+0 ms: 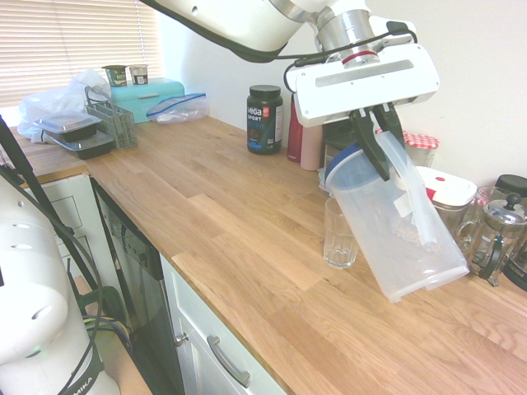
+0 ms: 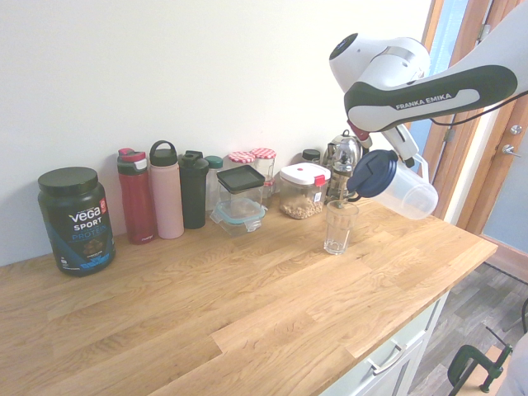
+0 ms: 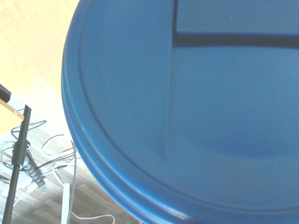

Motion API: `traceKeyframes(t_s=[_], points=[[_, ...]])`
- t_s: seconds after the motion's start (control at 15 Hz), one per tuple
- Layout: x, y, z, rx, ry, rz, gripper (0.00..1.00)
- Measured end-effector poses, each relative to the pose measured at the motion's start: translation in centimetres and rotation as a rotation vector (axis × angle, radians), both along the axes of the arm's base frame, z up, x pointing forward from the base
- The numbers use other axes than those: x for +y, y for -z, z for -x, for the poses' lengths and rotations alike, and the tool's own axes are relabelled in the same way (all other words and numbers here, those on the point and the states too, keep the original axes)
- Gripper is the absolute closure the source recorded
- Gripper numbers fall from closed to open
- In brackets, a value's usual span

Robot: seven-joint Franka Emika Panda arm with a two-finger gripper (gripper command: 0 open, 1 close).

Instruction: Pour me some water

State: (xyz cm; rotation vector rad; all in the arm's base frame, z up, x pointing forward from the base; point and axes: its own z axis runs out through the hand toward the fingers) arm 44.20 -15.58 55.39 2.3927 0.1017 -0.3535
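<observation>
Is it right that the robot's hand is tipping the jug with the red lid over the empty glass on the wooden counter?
Not quite. The jug's lid is blue, not red; the wrist view is filled by it and both exterior views show it too. The rest holds: the hand is shut on the jug's handle, tipping it over the empty glass on the wooden counter.

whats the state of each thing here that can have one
gripper: shut on pitcher handle
pitcher: held, tilted, blue lid on, spout above glass
glass: upright, looks empty
red bottle: upright, capped
pink bottle: upright, capped
protein tub: upright, lid on
cereal container: lid on
</observation>
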Motion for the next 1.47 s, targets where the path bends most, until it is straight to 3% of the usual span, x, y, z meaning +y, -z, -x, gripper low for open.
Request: traceKeyframes(t_s=[0.2, 0.47, 0.93, 1.13, 1.47], points=[[-1.6, -1.5, 1.4, -0.082, 0.053, -0.112, 1.0], [-5.8, -4.6, 6.3, -0.231, 0.132, -0.313, 1.0], [-13.0, 1.9, 11.6, -0.507, 0.338, -0.571, 1.0], [-12.9, 3.3, 11.8, -0.633, 0.377, -0.664, 1.0], [-11.3, 5.4, 15.7, -0.646, 0.383, -0.701, 1.0]])
